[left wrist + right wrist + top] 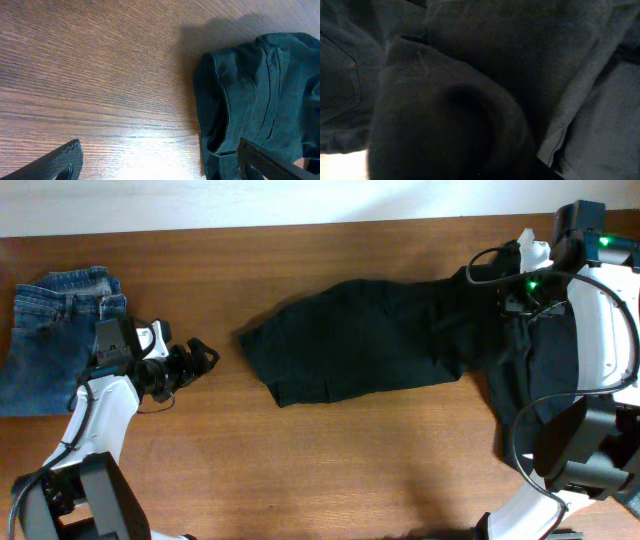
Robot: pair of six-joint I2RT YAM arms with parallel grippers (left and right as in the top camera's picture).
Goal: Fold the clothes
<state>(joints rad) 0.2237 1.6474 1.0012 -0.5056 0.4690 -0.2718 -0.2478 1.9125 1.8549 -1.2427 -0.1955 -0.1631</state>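
Observation:
A black garment (360, 345) lies crumpled across the middle of the table, and its black fabric runs on to the right under my right arm. Its rumpled left edge (260, 85) shows in the left wrist view. Folded blue jeans (50, 335) lie at the far left. My left gripper (203, 360) hovers between the jeans and the black garment; it (160, 172) is open, with bare wood between its fingers (60, 162). My right gripper (497, 280) is raised over the black fabric at the far right. Dark cloth (450, 115) fills its wrist view and hides its fingers.
The wooden table (330, 470) stretches along the front edge. A pale wall (300, 200) borders the back. The right arm's white links and cables (600, 330) stand over the right-hand cloth.

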